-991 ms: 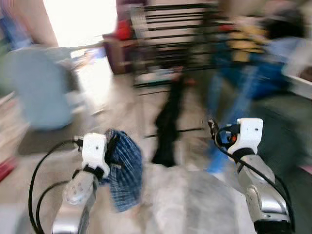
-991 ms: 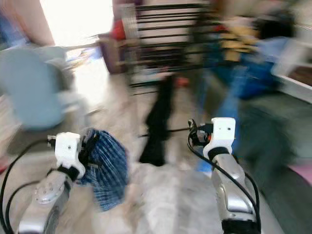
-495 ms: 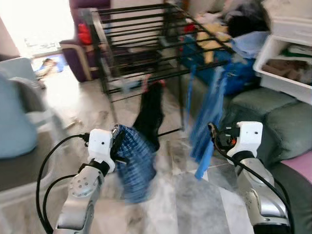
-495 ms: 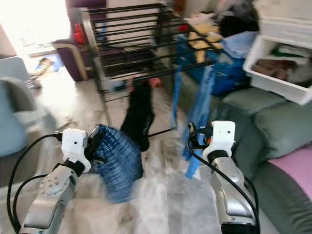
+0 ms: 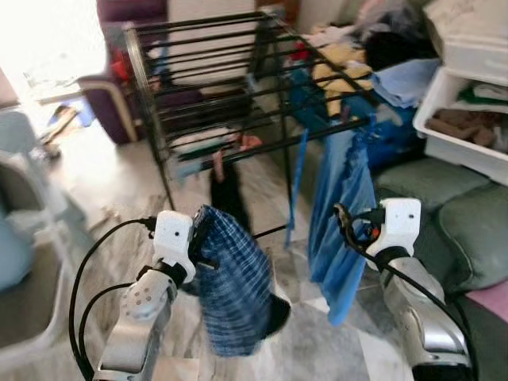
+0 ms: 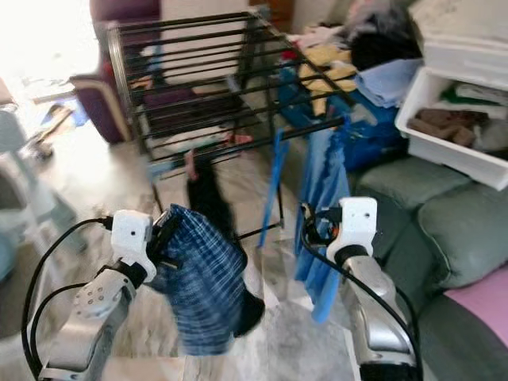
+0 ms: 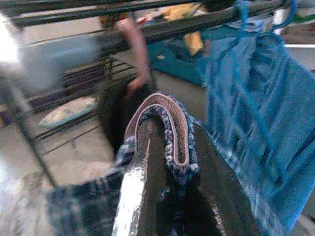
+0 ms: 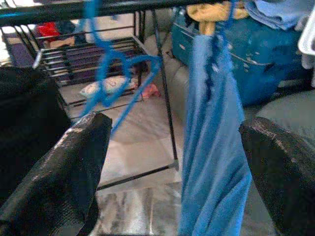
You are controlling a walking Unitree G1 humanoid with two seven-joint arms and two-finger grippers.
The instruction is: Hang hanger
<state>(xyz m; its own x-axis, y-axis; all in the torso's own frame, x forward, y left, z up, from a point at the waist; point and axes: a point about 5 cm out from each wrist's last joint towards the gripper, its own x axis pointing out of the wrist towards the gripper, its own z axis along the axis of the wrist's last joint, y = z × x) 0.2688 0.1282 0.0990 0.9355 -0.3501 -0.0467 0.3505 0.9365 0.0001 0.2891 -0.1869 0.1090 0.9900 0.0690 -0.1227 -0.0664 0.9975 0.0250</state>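
Plaid cloth [image 5: 234, 290] is clamped in the left jaws [image 7: 165, 162], the rack's rail [image 5: 262, 135] ahead and above; right jaws [image 8: 167, 162] gape, empty.

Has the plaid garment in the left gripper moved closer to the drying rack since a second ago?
Yes, though the camera itself turned and the earliest frames are blurred. The plaid garment hangs from the left gripper, below and short of the drying rack.

Left hand [image 7: 165, 162] clamped, right hand [image 8: 172, 162] spread

Blue plaid garment [image 5: 232, 292] hangs clamped in left pincer [image 5: 195, 238], below drying rack [image 5: 238, 87].
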